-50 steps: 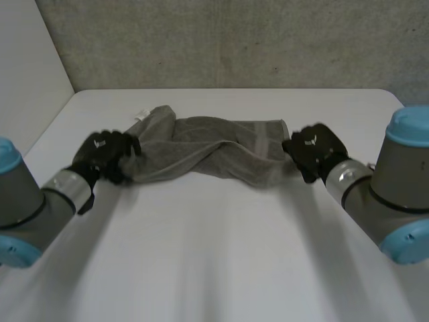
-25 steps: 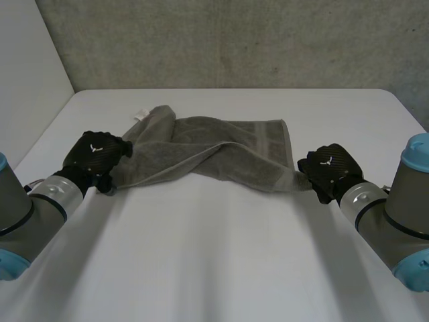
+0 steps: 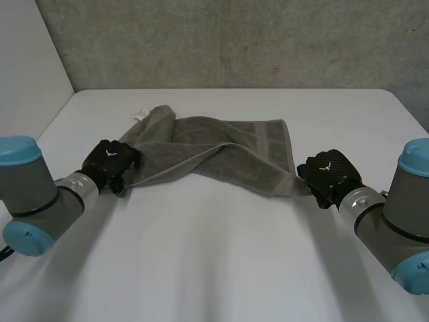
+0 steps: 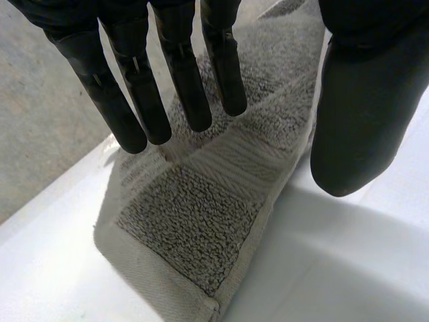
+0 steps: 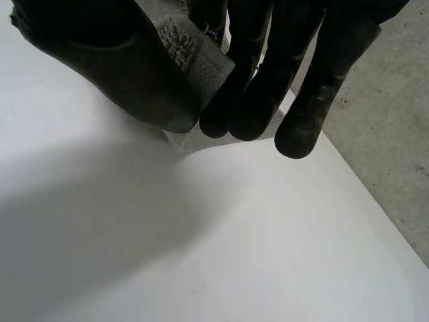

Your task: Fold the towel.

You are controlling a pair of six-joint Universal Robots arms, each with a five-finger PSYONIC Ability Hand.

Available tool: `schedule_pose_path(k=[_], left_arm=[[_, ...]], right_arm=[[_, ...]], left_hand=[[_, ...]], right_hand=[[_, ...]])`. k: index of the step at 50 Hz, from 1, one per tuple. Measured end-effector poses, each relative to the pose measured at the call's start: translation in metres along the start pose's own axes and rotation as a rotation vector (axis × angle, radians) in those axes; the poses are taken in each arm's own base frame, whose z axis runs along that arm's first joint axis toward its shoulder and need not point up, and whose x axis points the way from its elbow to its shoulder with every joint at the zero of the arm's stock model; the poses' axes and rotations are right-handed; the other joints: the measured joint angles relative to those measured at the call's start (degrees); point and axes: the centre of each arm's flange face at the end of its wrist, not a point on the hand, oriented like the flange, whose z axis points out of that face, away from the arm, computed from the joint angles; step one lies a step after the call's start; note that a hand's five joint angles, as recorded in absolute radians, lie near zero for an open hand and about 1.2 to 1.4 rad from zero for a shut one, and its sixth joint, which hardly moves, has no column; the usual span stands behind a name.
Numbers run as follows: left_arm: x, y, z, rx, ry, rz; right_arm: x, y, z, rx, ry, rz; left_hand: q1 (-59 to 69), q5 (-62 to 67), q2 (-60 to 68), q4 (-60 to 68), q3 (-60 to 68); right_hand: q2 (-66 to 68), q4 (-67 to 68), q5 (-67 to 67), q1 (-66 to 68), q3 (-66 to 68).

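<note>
One change: my left hand [image 3: 110,160] moved inward, fingers straight over the towel [image 3: 221,153]; my right hand [image 3: 328,174] still pinches its corner. Regrasp probably required.

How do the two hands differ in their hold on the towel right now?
The left hand has straight fingers and its thumb apart, with the towel under them unpinched. The right hand pinches a corner between thumb and fingers. The left hand is at the towel's bunched end, the right hand at its flatter end. Both are black.

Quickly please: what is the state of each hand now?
Left hand: open, fingers straight over a corner of the towel.
Right hand: shut on the towel, pinched between thumb and fingers.
</note>
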Motion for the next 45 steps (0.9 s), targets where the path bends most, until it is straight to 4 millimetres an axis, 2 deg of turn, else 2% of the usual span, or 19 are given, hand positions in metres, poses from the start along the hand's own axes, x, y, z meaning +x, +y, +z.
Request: schedule_pose_path(k=[10, 17, 24, 37, 45], left_arm=[[-0.005, 0.011, 0.025, -0.036, 0.013, -0.013], [-0.010, 0.011, 0.035, -0.021, 0.003, -0.005], [-0.013, 0.010, 0.044, -0.001, -0.003, 0.006], [-0.011, 0.013, 0.052, 0.008, 0.001, 0.011], [-0.013, 0.003, 0.050, 0.030, -0.011, 0.022]], right_arm=[[-0.001, 0.002, 0.001, -0.002, -0.004, 0.001], [-0.002, 0.003, 0.002, -0.003, -0.007, 0.000], [-0.004, 0.006, 0.004, -0.012, -0.013, 0.001], [-0.004, 0.007, 0.006, -0.016, -0.015, 0.003], [-0.002, 0.005, 0.007, -0.008, -0.004, 0.002]], left_hand=[[0.1, 0.2, 0.1, 0.1, 0.2], [0.9, 0.8, 0.9, 1.0, 1.1], [7.8, 7.5, 7.8, 7.8, 7.9], [16.6, 16.0, 16.5, 16.4, 16.5], [24.4, 23.9, 24.5, 24.0, 24.6]], right_hand=[[0.0, 0.0, 0.0, 0.0, 0.2], [0.0, 0.0, 0.0, 0.0, 0.2], [0.0, 0.0, 0.0, 0.0, 0.2], [0.0, 0.0, 0.0, 0.0, 0.2], [0.0, 0.1, 0.0, 0.0, 0.2]])
